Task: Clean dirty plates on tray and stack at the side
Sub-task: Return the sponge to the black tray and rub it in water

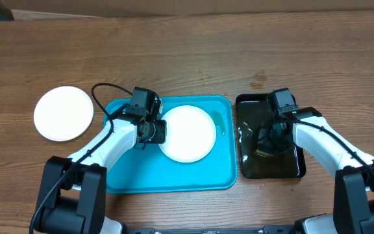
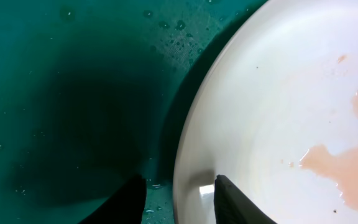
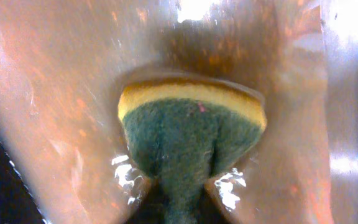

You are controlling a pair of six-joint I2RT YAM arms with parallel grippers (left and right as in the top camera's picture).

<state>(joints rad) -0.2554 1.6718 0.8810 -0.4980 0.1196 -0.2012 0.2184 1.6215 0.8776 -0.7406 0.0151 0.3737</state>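
Note:
A white plate (image 1: pixel 187 133) lies on the turquoise tray (image 1: pixel 128 175). In the left wrist view this plate (image 2: pixel 278 106) carries a watery reddish smear (image 2: pixel 347 162), and the wet tray (image 2: pixel 73 93) lies beside it. My left gripper (image 1: pixel 160 130) is open, its fingers (image 2: pixel 179 180) on either side of the plate's left rim. A second white plate (image 1: pixel 63 114) lies on the bare wood to the left of the tray. My right gripper (image 1: pixel 271 133) is shut (image 3: pixel 182 199) on a yellow-and-green sponge (image 3: pixel 191 124). No yellow-green plate shows clearly.
A glossy black tray (image 1: pixel 252 170) of brownish water stands right of the turquoise tray, and the sponge is down in it. A faint pale streak (image 1: pixel 221 121) shows on the turquoise tray right of the plate. Bare wood lies behind both trays.

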